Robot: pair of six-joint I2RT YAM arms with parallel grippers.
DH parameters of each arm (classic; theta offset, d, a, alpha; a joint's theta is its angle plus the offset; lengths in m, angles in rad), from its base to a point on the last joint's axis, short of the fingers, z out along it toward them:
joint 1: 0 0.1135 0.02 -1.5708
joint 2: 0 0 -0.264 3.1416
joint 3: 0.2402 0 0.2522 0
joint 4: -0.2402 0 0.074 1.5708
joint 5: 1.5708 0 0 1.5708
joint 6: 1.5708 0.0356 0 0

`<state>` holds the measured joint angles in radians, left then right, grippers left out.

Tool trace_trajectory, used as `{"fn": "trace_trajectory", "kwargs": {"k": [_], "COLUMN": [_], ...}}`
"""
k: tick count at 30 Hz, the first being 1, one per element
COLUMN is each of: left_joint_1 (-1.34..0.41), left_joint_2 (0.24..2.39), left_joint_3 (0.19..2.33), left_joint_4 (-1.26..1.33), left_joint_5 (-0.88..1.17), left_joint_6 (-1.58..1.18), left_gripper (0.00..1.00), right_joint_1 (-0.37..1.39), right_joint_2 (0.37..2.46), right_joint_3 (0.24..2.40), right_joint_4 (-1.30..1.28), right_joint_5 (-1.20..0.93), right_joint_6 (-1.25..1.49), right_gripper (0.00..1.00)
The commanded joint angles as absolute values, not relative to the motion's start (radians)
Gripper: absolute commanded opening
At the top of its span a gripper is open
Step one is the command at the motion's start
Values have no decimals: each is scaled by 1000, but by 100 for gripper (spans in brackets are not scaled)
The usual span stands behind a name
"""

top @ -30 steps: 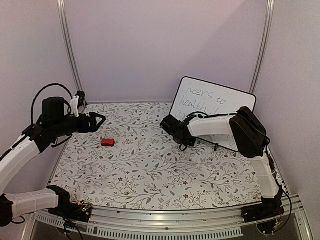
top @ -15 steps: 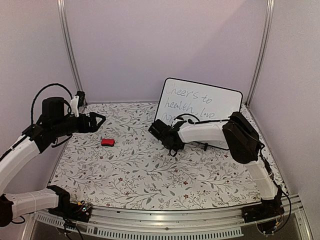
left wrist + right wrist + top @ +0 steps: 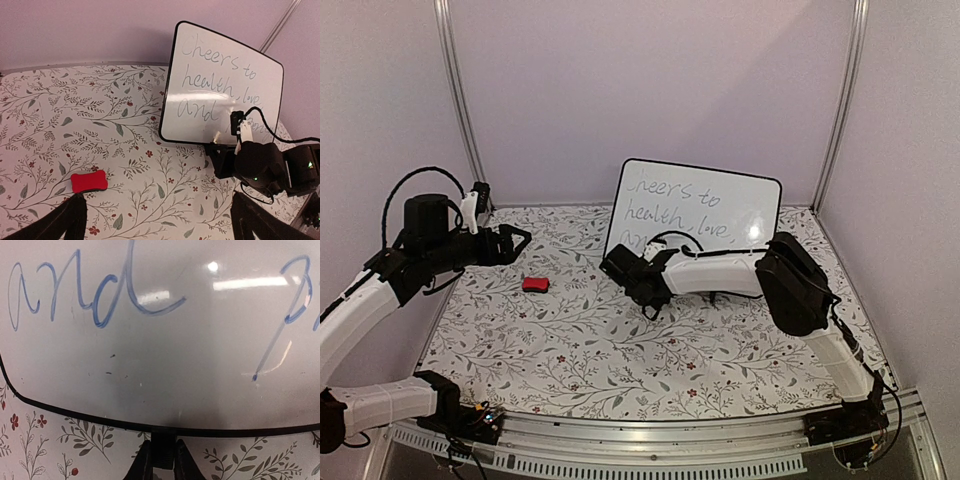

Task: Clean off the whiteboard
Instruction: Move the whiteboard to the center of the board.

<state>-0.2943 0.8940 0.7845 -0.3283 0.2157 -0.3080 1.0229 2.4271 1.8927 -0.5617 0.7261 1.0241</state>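
Gripping the whiteboard [image 3: 695, 200] by its lower edge

Left gripper [image 3: 518, 245] hangs over the left side of the floral tablecloth [image 3: 620, 350], its jaws spread wide and holding nothing. Just beside it, a red eraser [image 3: 535, 284] lies flat on the cloth. Right of centre, the whiteboard stands tilted near the back wall [image 3: 650, 90], bearing cursive writing [image 3: 95, 305]. Right gripper [image 3: 162, 447] is clamped on a small black foot [image 3: 162, 440] under the board's lower rim.

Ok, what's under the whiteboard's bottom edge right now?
A small black foot sticks down from the rim of the whiteboard, pinched in the jaws of the right gripper. The flowered table cover shows on both sides. Whatever is behind the board is hidden.
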Motion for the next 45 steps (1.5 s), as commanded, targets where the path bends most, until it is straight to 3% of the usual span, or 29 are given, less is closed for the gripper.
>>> {"fn": "trace_trajectory", "kwargs": {"k": [1,15,21,34,40,45], "left_joint_1": [-304,-304,-303,-315,-401,-605], "left_joint_2": [880,880,882,902,935,991], "left_joint_3": [789,789,788,787,818,890], "left_joint_4": [-321,-321,-322,-321,-340,-378], "left_joint_5": [206,200,199,205,132,-28], "left_joint_6": [-304,-305,-304,-299,-298,-344], "left_gripper": [100,100,100,100,100,100], "right_joint_1": [1040,1044,1072,1167,1167,1167], "right_joint_2": [2452,2438,2388,2034,1757,1534], "right_joint_3": [1915,1907,1845,1490,1230,1064], "right_joint_4": [-527,-546,-540,-439,-372,-345], "right_joint_5": [664,655,651,738,694,693], "right_joint_6": [1005,999,994,882,796,729], "right_gripper": [16,41,64,97,99,99]}}
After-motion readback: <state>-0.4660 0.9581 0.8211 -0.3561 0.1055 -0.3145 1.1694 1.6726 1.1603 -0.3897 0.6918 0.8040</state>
